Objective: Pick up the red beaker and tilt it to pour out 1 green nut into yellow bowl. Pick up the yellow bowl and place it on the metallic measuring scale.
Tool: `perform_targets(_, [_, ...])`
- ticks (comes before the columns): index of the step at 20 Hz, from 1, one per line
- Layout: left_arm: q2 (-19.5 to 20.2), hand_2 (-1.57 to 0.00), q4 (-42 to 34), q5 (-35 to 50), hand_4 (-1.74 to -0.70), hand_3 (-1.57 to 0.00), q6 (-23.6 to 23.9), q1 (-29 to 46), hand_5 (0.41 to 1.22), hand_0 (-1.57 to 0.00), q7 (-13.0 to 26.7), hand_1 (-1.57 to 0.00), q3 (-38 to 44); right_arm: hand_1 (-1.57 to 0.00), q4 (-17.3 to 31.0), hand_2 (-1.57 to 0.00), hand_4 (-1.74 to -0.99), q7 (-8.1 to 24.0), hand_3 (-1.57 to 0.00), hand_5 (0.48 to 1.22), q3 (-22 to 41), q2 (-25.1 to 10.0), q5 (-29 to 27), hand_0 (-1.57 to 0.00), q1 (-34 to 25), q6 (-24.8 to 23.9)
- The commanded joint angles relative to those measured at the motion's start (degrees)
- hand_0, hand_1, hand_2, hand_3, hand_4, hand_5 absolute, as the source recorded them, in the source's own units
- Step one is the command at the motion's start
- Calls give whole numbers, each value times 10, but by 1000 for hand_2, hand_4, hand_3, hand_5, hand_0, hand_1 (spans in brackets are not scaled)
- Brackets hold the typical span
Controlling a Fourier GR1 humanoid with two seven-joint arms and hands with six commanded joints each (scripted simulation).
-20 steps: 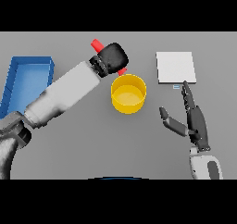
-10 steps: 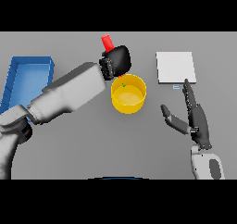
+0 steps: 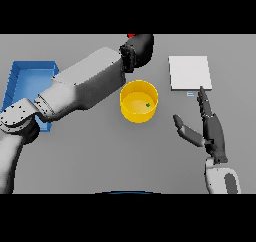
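Since the earlier frame, the left hand (image 3: 140, 49) had moved back beyond the round yellow bowl (image 3: 139, 101), fingers curled around the red beaker (image 3: 131, 36), mostly hidden behind it. One small green nut (image 3: 148, 104) lay inside the bowl on the grey tabletop (image 3: 100, 156). The right hand (image 3: 210, 131) hovered with straight, spread fingers near the flat metallic square scale (image 3: 189, 72). A blue tray (image 3: 20, 78) stood far left.

Left hand (image 3: 140, 50) grips red beaker (image 3: 131, 36); green nut (image 3: 148, 104) in yellow bowl (image 3: 139, 102).
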Motion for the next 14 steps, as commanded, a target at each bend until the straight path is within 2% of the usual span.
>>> perform_targets(1, [3, -1571, 12, -5, -1729, -1570, 7, -24, 1221, -1571, -12, -1571, 0, 1, -1, 1, -1138, 10, 1, 565, -2, -2, -2, 1, -9, 1])
perform_targets(2, [8, -1571, 25, -1, -1728, -1571, 16, -50, 1221, -1571, -19, -1571, 12, 1, -1, 1, -1135, 1, 1, 563, 2, -2, 5, 1, -8, -1])
perform_targets(3, [8, -1571, 46, 7, -1727, -1571, 14, -67, 1221, -1571, -15, -1571, 29, 1, 4, 1, -1133, 8, 1, 557, 4, 1, 9, 1, -15, -5])
perform_targets(5, [33, -1571, 77, 25, -1720, -1571, 36, -95, 1221, -1571, -14, -1571, 64, 1, 8, 1, -1131, 4, 1, 553, 5, 3, 5, 1, -17, -1])
perform_targets(8, [52, -1571, 142, 75, -1725, -1571, 24, -138, 1221, -1571, 31, -1571, 145, 1, 4, 1, -1105, -7, 1, 559, 4, 0, -11, 1, -14, 14])
perform_targets(9, [58, -1571, 167, 103, -1728, -1571, 12, -152, 1221, -1571, 44, -1571, 181, 1, 1, 1, -1104, -9, 1, 563, 1, -6, -11, 1, -12, 14])
perform_targets(12, [114, -1571, 236, 226, -1735, -1509, -9, -159, 1221, -1571, 92, -1571, 322, 1, 10, 1, -1105, -8, 1, 578, 8, -3, -11, 1, -18, 21])
perform_targets(14, [151, -1571, 272, 309, -1737, -1520, -9, -146, 1221, -1571, 99, -1571, 406, 1, 11, 1, -1116, -8, 1, 582, 5, -6, -16, 1, -19, 23])
